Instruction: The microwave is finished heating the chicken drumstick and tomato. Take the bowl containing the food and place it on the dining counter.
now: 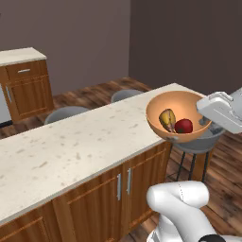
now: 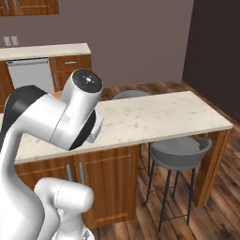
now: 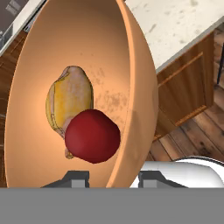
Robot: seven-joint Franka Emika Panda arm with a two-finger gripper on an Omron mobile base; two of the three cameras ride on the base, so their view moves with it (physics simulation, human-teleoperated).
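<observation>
From the left base view, the bowl is hanging at the surface edge, carrying the chicken drumstick and tomato. In the hand view, the end effector is pinching the bowl's rim between its fingers.

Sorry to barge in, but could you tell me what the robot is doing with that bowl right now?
The arm is carrying the orange bowl, its fingers straddling the rim, one tip inside and one outside. The chicken drumstick and the tomato lie together in the bottom of it. The bowl appears to be held in the air at the near edge of the dining counter, tilted, and not yet set down. A grey stool stands by the counter's end.
</observation>
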